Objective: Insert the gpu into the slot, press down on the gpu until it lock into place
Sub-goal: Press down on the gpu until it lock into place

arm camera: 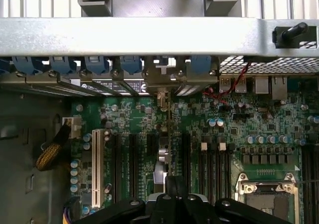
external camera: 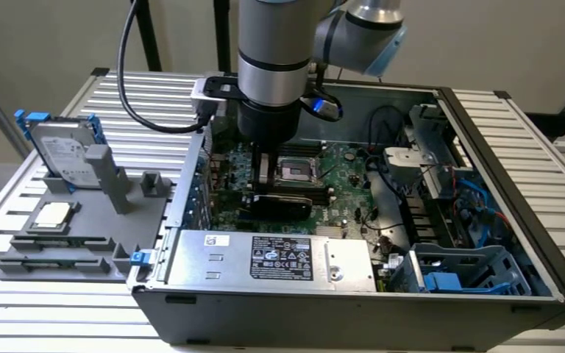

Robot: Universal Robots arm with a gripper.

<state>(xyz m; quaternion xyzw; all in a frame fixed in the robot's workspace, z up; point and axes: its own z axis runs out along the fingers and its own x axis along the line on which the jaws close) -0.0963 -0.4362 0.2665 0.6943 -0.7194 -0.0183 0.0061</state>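
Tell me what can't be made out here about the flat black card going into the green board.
1. The card's slot: exterior view, covered by the flat black gpu card and the gripper.
2. Whether the card is locked: wrist view sees the card edge-on, its underside hidden.
3. Label print on the silver power-supply box: exterior view, too small.
4. Square silver processor socket: wrist view, cut off by the picture's edge.

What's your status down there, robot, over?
Gripper low inside the case, right above the gpu. Card on edge over the motherboard, slot hidden beneath. No obstruction seen.
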